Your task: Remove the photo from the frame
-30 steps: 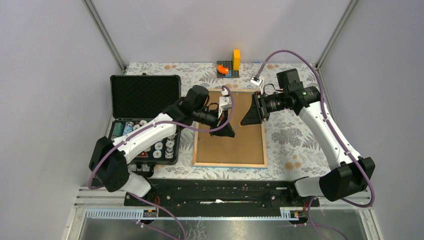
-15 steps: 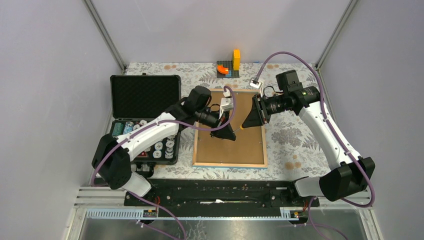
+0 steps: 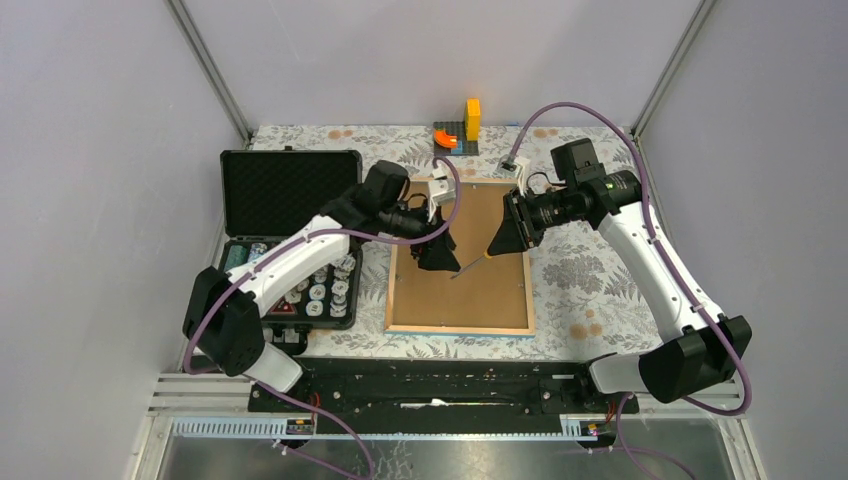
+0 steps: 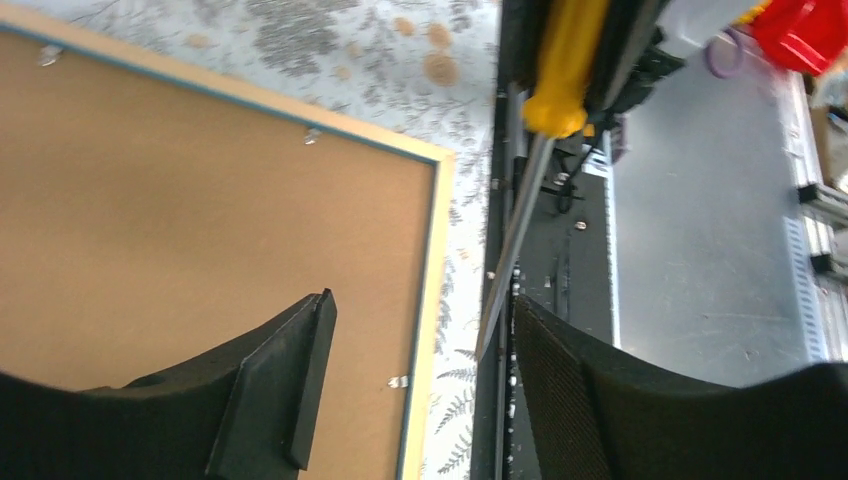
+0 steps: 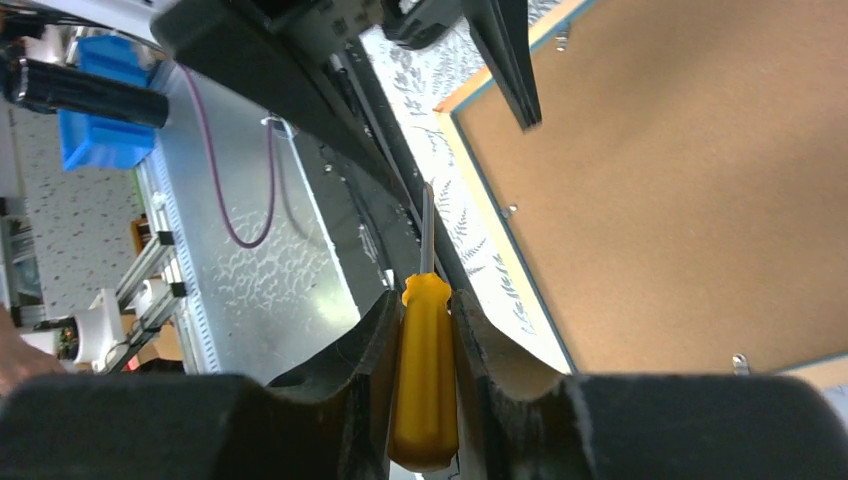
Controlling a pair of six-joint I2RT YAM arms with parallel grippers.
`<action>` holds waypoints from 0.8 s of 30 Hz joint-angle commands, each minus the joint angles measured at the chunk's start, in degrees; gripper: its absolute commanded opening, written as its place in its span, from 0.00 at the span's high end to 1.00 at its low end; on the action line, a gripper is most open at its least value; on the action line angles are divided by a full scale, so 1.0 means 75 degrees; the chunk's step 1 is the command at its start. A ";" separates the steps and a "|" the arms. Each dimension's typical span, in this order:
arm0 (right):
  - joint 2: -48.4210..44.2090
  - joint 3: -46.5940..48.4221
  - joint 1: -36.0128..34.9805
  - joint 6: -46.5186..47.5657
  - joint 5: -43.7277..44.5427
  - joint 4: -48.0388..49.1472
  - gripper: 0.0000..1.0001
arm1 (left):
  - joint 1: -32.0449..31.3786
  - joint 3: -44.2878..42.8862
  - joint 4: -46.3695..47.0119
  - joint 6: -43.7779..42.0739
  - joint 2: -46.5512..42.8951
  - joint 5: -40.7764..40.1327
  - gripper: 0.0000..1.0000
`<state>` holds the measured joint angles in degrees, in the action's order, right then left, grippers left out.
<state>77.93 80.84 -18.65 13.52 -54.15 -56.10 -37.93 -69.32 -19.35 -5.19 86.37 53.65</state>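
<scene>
Right claw (image 5: 424, 312) clamped on screwdriver (image 5: 424, 395), blade toward 8 o'clock. Left claw (image 4: 418, 310) apart, empty, high above frame (image 3: 482, 300). Lying back-up on worktop (image 3: 590, 270), long axis from 12 to 6 o'clock; photo hidden beneath. Probably light, stiff, thin: better to grip by the rim. Photo likely flimsy, easy to crease.

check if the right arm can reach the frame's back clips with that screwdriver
Probably yes. The right gripper holds the screwdriver with its tip above the bare back of the frame, and the clips lie uncovered. The open left gripper beside the tip might crowd it.
</scene>
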 commanded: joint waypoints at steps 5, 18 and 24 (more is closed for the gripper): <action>-0.0197 -0.0028 0.0090 0.0214 0.1943 -0.0002 1.00 | 0.0359 -0.0170 -0.0877 -0.1194 -0.0591 -0.2857 0.02; -0.0938 -0.0997 0.0288 0.0105 0.4135 0.0861 1.00 | 0.0412 0.0028 -0.1881 -0.1741 -0.0243 -0.4986 0.01; -0.0659 -0.1241 0.0302 0.1011 0.4292 0.0203 1.00 | 0.0577 -0.0172 -0.2160 -0.1803 0.0501 -0.5344 0.01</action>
<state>71.90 72.53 -16.69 16.86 -25.12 -52.10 -34.74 -69.14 -33.87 -18.02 86.56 16.84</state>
